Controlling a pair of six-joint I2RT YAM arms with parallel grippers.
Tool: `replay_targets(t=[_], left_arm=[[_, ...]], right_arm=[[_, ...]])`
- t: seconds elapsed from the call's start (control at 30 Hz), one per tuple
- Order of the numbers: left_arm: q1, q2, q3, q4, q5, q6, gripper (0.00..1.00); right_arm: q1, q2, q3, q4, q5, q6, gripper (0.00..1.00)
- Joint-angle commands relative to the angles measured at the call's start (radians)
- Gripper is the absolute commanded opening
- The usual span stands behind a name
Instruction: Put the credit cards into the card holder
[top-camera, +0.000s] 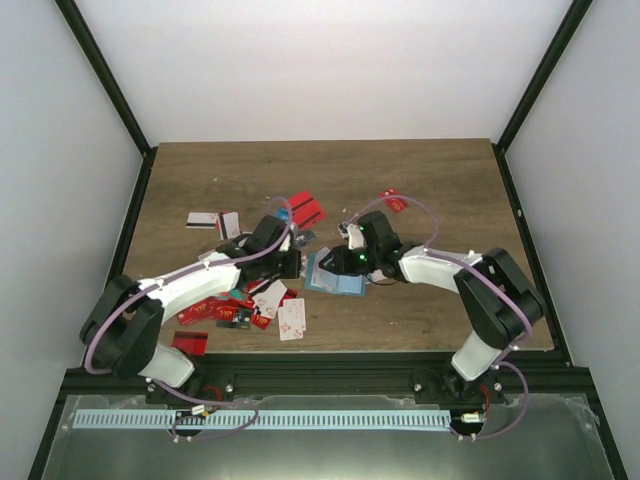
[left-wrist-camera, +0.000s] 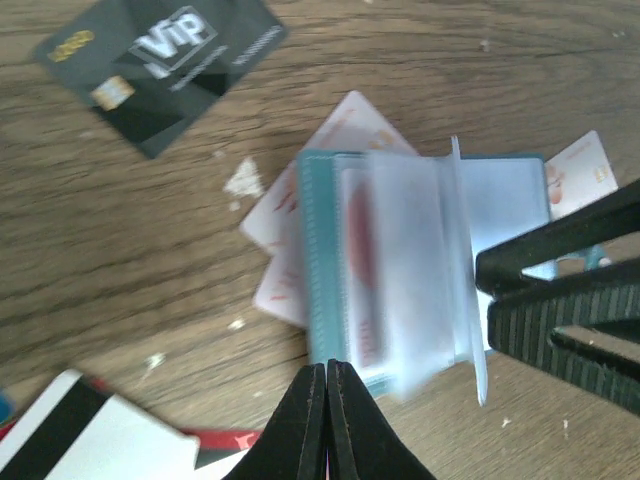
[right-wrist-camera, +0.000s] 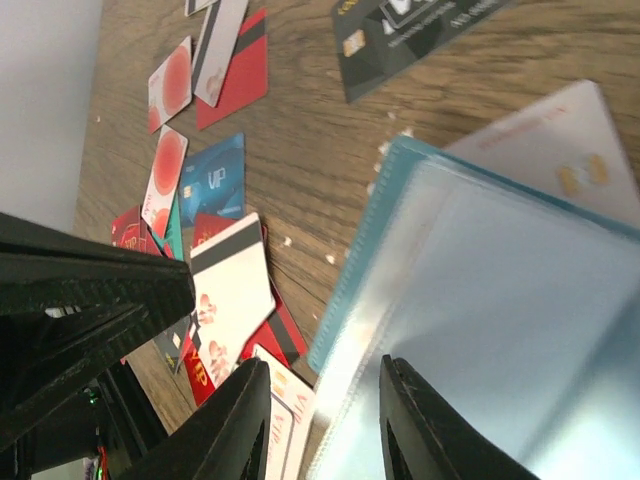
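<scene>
We've got the holder (top-camera: 335, 272) open mid-table between the grippers, long axis left-right. Our left gripper (left-wrist-camera: 327, 368) is shut and empty at its left edge. The right gripper (right-wrist-camera: 325, 375) hangs half open over the clear sleeve (right-wrist-camera: 500, 260), holding nothing.

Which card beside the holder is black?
The VIP card with a gold chip, lying alone; those under the card holder are white with red.

Card holder (top-camera: 335, 277) sits mid-frame in your top view.
You've credit cards (top-camera: 250, 305) strewn left and lower left of it, a few above, some lying under it.
</scene>
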Motion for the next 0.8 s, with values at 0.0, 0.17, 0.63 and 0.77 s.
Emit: replay_targets(t=[0.0, 0.17, 0.63, 0.77], left_arm=[[0.04, -0.096, -0.078, 0.011, -0.018, -0.019, 0.04], [0.069, -0.198, -0.156, -0.023, -0.028, -0.026, 0.04], [0.073, -0.41, -0.237, -0.118, -0.027, -0.068, 0.07], [0.073, -0.462, -0.25, -0.144, -0.032, -0.092, 0.07]], right_arm=[[0.037, 0.081, 0.091, 0.024, -0.025, 0.01, 0.32], [0.042, 0.152, 0.155, 0.029, -0.049, 0.008, 0.32], [0.039, 0.323, 0.192, 0.259, -0.186, -0.038, 0.28], [0.031, 0.374, 0.192, 0.36, -0.249, -0.042, 0.27]])
